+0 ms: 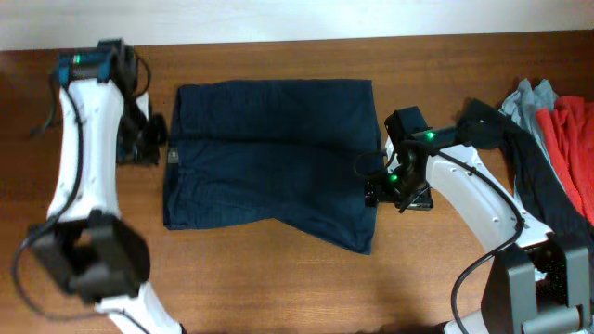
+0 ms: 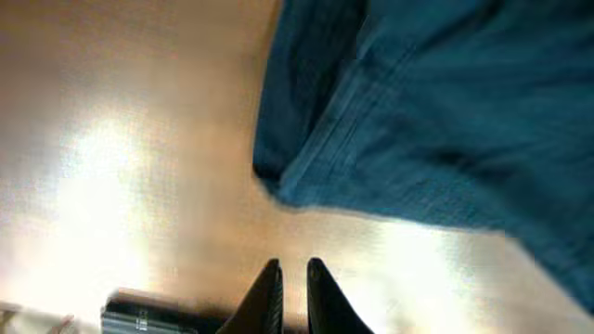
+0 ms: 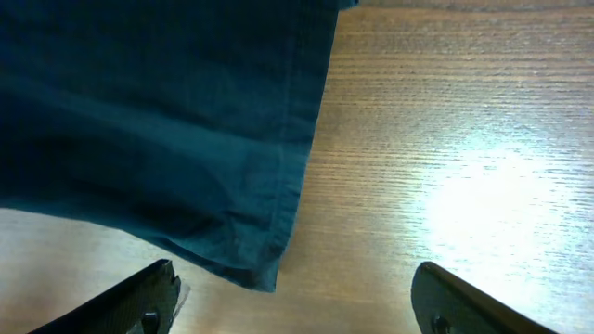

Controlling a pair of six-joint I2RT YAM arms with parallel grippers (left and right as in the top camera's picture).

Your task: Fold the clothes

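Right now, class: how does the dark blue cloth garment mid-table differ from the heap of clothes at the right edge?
The dark blue cloth garment lies spread flat; the heap of clothes is bunched up. The garment is one colour; the heap mixes red, grey and dark pieces. Both rest on the brown wooden table.

The left arm [image 1: 79,148] is white with black joints. A small blue-green light [image 1: 82,61] glows at its far end. The right arm [image 1: 473,190] is white too, with green lights [image 1: 429,136], a thin black cable [image 1: 461,281] and a grey base [image 1: 515,292]. The left fingers [image 2: 267,299] are black and pointed. The right fingers [image 3: 130,299] are black too.
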